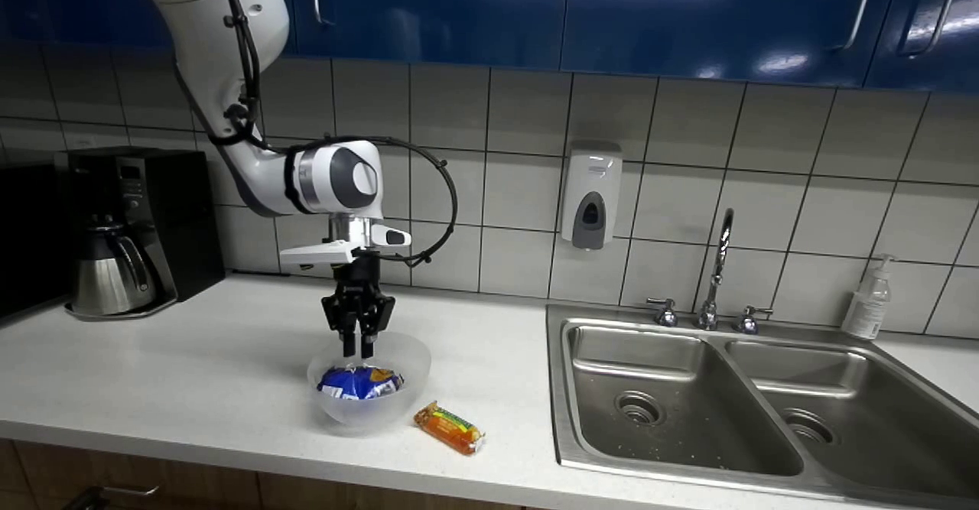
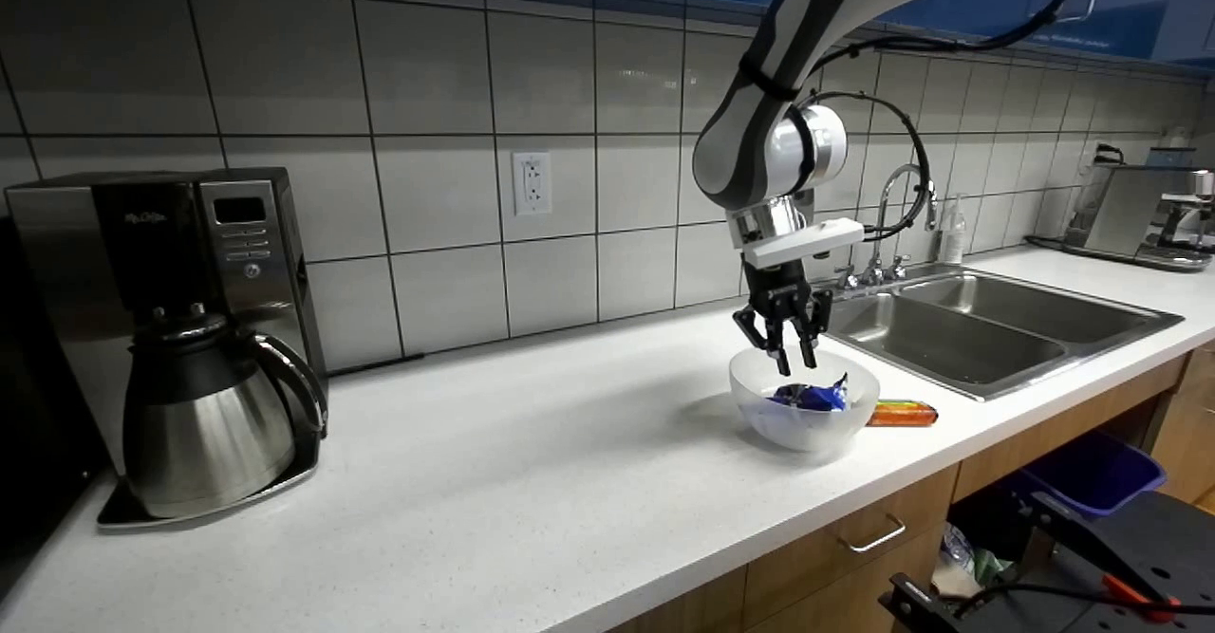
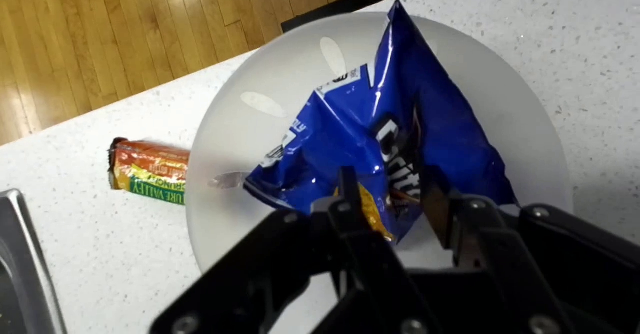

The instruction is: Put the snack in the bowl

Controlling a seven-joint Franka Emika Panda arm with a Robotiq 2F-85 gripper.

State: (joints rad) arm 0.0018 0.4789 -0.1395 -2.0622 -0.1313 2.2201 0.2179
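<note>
The snack, a crinkled blue foil packet with white marks, lies inside the translucent bowl in both exterior views (image 1: 356, 382) (image 2: 807, 397). It also shows large in the wrist view (image 3: 340, 138). The bowl stands on the counter; its wall shows in both exterior views (image 1: 414, 368) (image 2: 802, 432) and in the wrist view (image 3: 227, 123). My gripper (image 1: 358, 348) is over the bowl, pointing down, with its fingertips just above the snack. It also shows in an exterior view (image 2: 796, 367) and the wrist view (image 3: 390, 174). The fingers are apart with a gap between them, holding nothing.
An orange-yellow oblong packet (image 1: 450, 427) lies beside the bowl, near the counter's front edge. A double steel sink (image 1: 562, 388) with a faucet (image 1: 715, 273) is beyond it. A coffee maker (image 2: 171, 263) stands at the counter's opposite end. A tiled wall rises behind.
</note>
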